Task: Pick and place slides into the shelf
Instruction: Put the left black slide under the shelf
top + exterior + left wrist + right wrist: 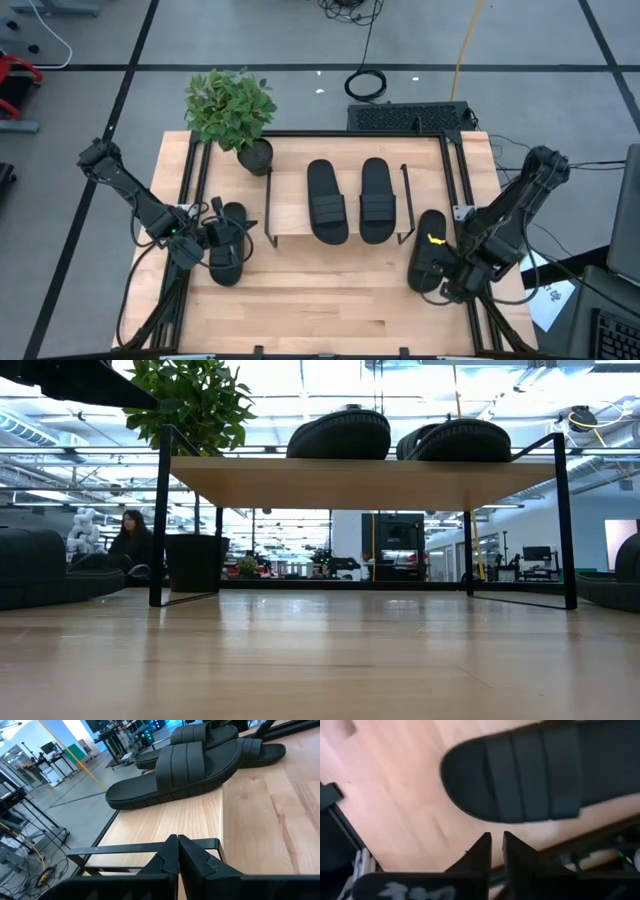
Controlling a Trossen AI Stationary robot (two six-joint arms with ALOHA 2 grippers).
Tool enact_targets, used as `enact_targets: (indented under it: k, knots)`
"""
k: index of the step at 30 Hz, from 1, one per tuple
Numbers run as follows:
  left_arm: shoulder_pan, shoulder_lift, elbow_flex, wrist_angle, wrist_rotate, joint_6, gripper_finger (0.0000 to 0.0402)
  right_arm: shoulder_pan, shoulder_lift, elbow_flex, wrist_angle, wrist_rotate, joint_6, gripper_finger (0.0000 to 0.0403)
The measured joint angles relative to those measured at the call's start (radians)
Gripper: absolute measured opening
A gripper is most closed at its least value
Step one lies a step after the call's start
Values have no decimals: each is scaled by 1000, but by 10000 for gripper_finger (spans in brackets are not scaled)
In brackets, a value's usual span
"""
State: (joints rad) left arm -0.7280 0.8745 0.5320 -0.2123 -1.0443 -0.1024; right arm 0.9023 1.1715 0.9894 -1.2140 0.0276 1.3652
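While two slides [327, 201] already lie side by side on the shelf [290, 228], two more rest on the tabletop [330, 295]: one by the left tool [212, 240], just beside the shelf's left end, and one [428, 262] at the shelf's right end, next to the right tool [447, 280]. Both tools have their fingers pressed nearly together, and neither wrist view shows anything between them; the sandals lie just beyond the tips. These slides look like light moulded foam or rubber, springy rather than rigid, with a matt, ribbed surface that should not slip easily. My guess is the wide strap [530, 775] is the best hold, pinched across its arch, since the sole's edge sits low against the wood.
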Motion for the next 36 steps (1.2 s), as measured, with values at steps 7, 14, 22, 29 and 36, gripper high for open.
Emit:
enact_targets:
  k: [7,14,22,29,36]
  knots:
    - [0,0,0,-10,0,7,2,-19,68,0,211,5,-103,2]
    - [0,0,0,-47,0,-5,14,-20,81,0,309,82,-285,3]
    - [0,0,0,-55,31,-5,5,-19,80,-32,364,197,-406,4]
    - [0,0,0,-101,32,-40,19,-67,129,-101,564,339,-384,1]
    - [0,0,0,-133,26,-58,5,-62,422,209,101,392,-474,0]
